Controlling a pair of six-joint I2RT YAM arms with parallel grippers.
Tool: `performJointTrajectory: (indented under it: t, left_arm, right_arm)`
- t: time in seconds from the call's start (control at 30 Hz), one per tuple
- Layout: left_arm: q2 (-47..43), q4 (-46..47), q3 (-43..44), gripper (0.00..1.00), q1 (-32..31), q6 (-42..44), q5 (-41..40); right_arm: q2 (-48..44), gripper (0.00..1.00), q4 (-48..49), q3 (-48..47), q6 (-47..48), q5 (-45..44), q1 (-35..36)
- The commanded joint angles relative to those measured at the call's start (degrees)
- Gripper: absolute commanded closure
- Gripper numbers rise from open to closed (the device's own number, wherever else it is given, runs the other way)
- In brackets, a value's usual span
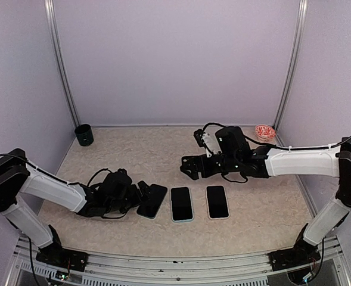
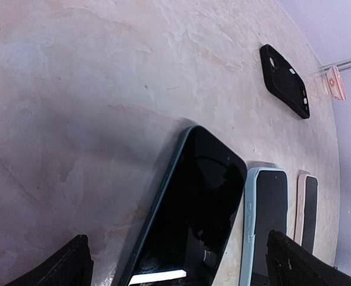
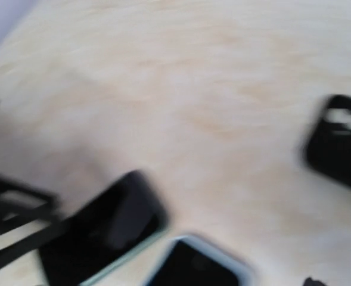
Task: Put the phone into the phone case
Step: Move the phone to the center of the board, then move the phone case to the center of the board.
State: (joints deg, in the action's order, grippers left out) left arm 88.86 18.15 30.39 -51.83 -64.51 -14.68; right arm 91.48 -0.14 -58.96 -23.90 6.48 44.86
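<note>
The phone (image 1: 152, 201) lies flat on the table (image 1: 133, 155), leftmost in a row of three. Its long axis runs from the near edge toward the far one, with the far end leaning a little right. The left gripper (image 1: 143, 192) sits low at the phone's left side, spread wide and empty. In the left wrist view its fingers (image 2: 68, 265) stand either side of the phone's near end, neither visibly pressing on it, so the phone stretches away from the tool along its length.

The black case (image 2: 285, 81) lies well beyond the row toward the far right, apart from all three phones. The right gripper (image 1: 189, 167) hovers over that part of the table and holds nothing. Its fingers look parted in the top view, and its own camera is too blurred to help.

So the left arm is nearer the phone and the right arm nearer the case, and the phone must travel away and rightward to reach it. The middle phone (image 1: 182, 204) and right phone (image 1: 217, 202) are bare too, but the left gripper is at the leftmost one, so I judge they are not the target
</note>
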Motion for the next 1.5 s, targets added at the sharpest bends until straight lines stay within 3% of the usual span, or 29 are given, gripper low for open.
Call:
performJointTrajectory:
  t: [0.0, 0.3, 0.53, 0.67, 0.87, 1.13, 1.47]
  left_arm:
    - [0.15, -0.39, -2.70, 0.01, -0.29, -0.40, 1.14]
    - [1.08, 0.63, -3.52, 0.01, -2.16, -1.24, 3.15]
    - [1.48, -0.07, -3.51, 0.01, -4.67, -2.71, 3.25]
    - [1.55, 0.15, -3.58, 0.01, -5.18, -3.15, 3.32]
    - [1.27, -0.52, -2.21, 0.01, -6.07, -2.84, 3.48]
    - [-3.84, -5.06, -1.91, 0.01, -6.04, -1.71, -1.20]
    - [-12.10, -10.60, -2.36, 0.01, -6.00, -1.05, -6.86]
  right_arm:
    - [-0.43, 0.08, -0.03, 2.22, -3.22, 1.75, 3.76]
    - [-0.57, 0.04, -1.64, 1.34, -2.20, -4.70, 1.89]
    - [0.63, 0.05, -1.11, 1.57, -2.18, -1.81, -5.05]
    - [1.96, 0.05, -0.05, 1.90, -2.99, 3.17, -4.35]
    - [4.04, 0.05, 0.00, 2.01, -3.83, 3.91, -2.86]
    - [5.61, 0.05, -3.12, -0.68, -1.44, -4.47, -5.91]
    - [15.15, 0.15, -5.28, -8.23, 1.08, -10.60, -13.26]
